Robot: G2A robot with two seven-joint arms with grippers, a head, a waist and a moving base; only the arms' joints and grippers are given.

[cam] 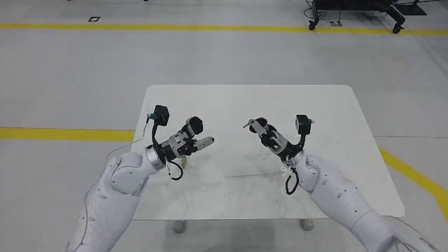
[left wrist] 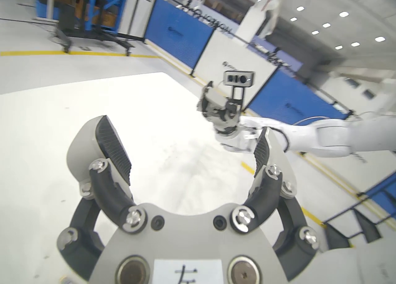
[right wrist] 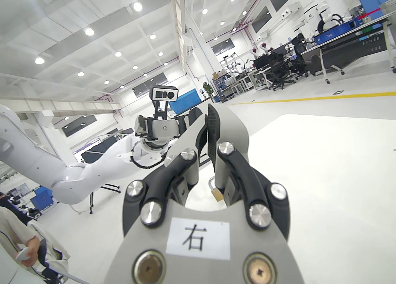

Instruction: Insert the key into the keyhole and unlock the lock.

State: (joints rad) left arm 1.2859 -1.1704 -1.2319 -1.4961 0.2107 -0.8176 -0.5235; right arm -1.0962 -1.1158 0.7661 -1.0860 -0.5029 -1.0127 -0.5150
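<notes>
While the right tool is clenched pad to pad, a thin metal sliver pokes out of its tip in the top view. I read that as the small silver key, but it's too small to be sure. The left tool is released, with nothing between its ribbed pads. Both hover above the white tabletop, tips facing each other, well apart.

The small brass padlock with a silver shackle lies flat on the tabletop, left of centre and toward the near edge, roughly under the left wrist. Nothing touches it.

Handling, my guess: the lock is solid metal, rigid and heavy for its size, and its smooth faces could slip or twist. Take it across the two flat faces of the brass body, leaving the shackle and keyhole end free. It lies low, so the pads have to go right down to the surface. The key is light, stiff and thin, and it will pivot if pinched at one spot, so hold it by the head with the blade fully exposed. Lock not yet picked up, insertion not started.
</notes>
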